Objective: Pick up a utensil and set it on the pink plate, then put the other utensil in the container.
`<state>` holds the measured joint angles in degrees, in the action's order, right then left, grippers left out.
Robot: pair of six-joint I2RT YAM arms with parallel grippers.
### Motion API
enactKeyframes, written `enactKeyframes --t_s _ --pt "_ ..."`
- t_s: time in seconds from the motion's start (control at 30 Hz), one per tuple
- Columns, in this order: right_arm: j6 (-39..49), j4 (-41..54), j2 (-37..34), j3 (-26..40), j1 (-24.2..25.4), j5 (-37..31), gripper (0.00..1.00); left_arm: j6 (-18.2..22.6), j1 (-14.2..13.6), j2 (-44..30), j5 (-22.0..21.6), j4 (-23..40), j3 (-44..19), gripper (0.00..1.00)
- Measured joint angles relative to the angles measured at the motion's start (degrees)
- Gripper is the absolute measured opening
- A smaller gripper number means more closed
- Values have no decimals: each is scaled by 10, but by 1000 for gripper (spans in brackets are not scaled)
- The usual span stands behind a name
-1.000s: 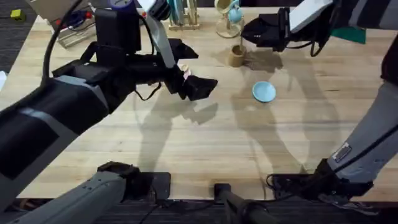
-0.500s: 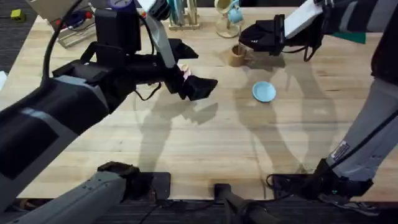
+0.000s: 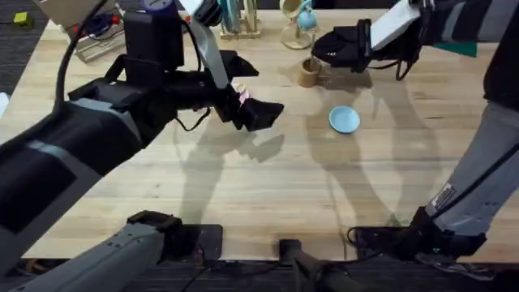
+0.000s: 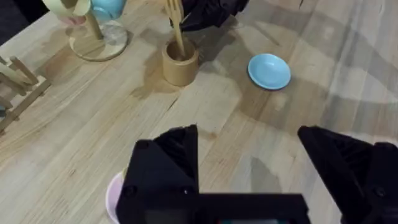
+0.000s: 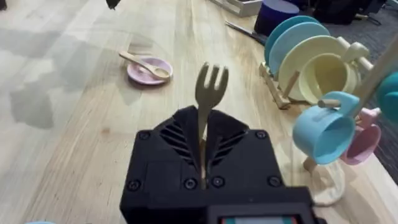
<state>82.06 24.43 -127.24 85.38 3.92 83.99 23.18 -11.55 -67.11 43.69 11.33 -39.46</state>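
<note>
My right tool (image 3: 328, 50) is at about one o'clock on the tabletop (image 3: 268, 186), right beside the container (image 3: 307, 72). Its fingers are pinched on the other utensil (image 5: 208, 99), the small wooden fork. In my right wrist view the prongs stand up above the fingers, and in my left wrist view the fork's lower end is down inside the tan container (image 4: 180, 62), leaning a little against its rim.

My left tool (image 3: 259, 112) hangs over the middle of the tabletop at about eleven o'clock, its fingers (image 4: 166, 168) spread wide with nothing between them. The pink plate (image 5: 149, 70) lies just beneath it, and the utensil (image 5: 144, 65), round-ended, rests across that plate with its handle sticking out past the rim.

A light blue plate (image 3: 344, 119) sits on the bare wood near the container, toward my bases from it and apart from it. A stand with hanging mugs (image 4: 93, 18) is at twelve o'clock, beside a rack of plates (image 5: 311, 53).
</note>
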Motion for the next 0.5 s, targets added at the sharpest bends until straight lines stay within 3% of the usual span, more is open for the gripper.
enactKeyframes --t_s 0.17,0.5 --pt "0 0 0 0 0 0 34 0 0 0 0 0 0 975" --pt "0 0 0 0 0 0 248 0 0 0 0 0 0 975"
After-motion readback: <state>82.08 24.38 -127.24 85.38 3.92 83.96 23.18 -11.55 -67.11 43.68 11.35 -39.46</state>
